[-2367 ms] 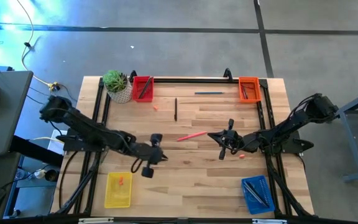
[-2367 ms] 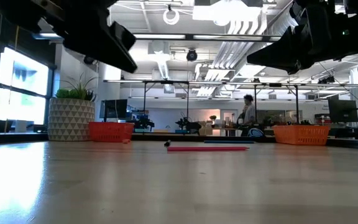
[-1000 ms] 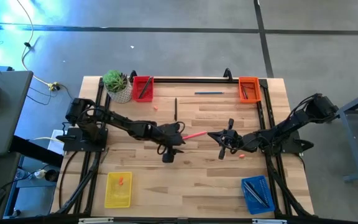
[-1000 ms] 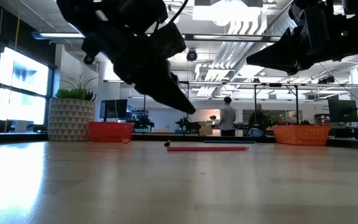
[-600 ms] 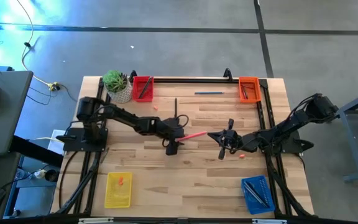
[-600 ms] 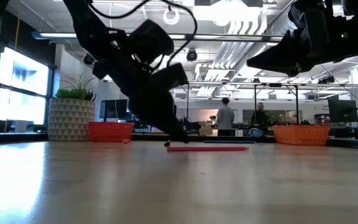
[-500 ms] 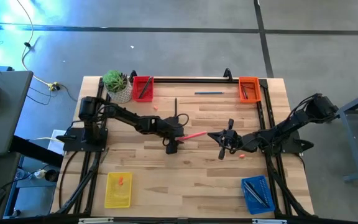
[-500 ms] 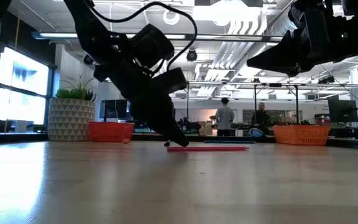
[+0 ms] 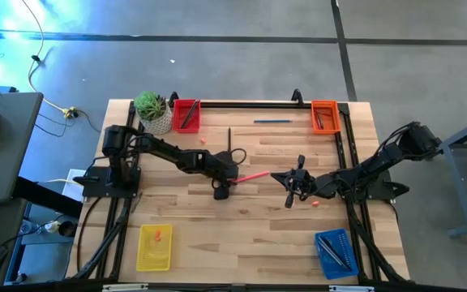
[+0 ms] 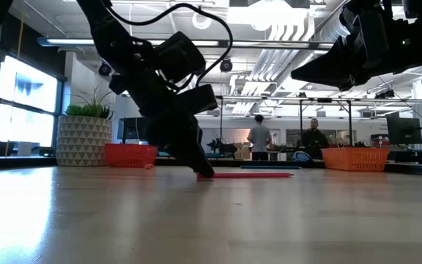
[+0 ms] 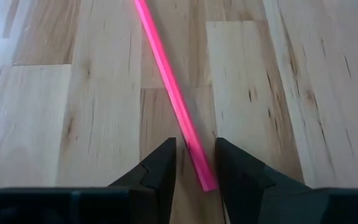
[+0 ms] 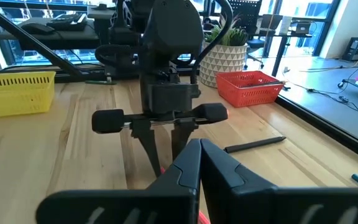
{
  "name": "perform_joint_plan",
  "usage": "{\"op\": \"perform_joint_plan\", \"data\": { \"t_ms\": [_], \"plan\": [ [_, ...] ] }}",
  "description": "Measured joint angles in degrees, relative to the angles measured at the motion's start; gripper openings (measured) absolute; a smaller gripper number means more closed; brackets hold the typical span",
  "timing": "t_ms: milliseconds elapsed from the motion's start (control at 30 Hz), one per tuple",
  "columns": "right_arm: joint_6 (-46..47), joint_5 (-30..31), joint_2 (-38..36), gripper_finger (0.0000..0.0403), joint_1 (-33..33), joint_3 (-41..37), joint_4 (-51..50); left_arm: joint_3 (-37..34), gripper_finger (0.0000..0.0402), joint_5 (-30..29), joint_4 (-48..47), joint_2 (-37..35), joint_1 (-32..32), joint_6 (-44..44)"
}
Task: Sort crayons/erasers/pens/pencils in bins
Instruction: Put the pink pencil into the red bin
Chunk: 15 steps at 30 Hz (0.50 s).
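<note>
A long pink-red stick [image 9: 255,174] lies flat on the wooden table's middle. My left gripper [image 11: 196,163] is down at the stick's left end, open, one finger on each side of it, tips at the tabletop [image 10: 205,174]. My right gripper [image 9: 293,183] hangs shut and empty above the table, right of the stick. One short red-orange crayon [image 9: 316,203] lies near the right gripper, another [image 9: 203,139] by the red bin [image 9: 186,114]. The orange bin [image 9: 324,115], yellow bin [image 9: 154,247] and blue bin [image 9: 335,252] stand at the other corners. My left gripper straddles the stick's left end [image 11: 205,177] from above, slanting down from the table's left, fingers along either side of it. The end lies close beside one finger [image 11: 232,171]; whether they touch I cannot tell. The stick lies flat on the table.
A black pen [image 9: 229,142] and a blue pen [image 9: 272,121] lie toward the far edge. A white pot with a green plant [image 9: 152,110] stands beside the red bin. People stand in the room behind the table [image 10: 256,136].
My left gripper has moved toward the table's far edge and down, tipping more steeply, until its tips stand at the pink-red stick's left end. The stick has stayed where it was. My right arm has kept still.
</note>
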Motion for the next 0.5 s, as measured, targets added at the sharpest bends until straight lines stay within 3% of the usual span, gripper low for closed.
{"op": "perform_joint_plan", "data": {
  "t_ms": [500],
  "plan": [
    [1.1,0.0,0.0,0.0,0.0,0.0,-0.5,-0.2,0.0006,0.5,-2.6,-0.3,-0.1,3.0]
  ]
}}
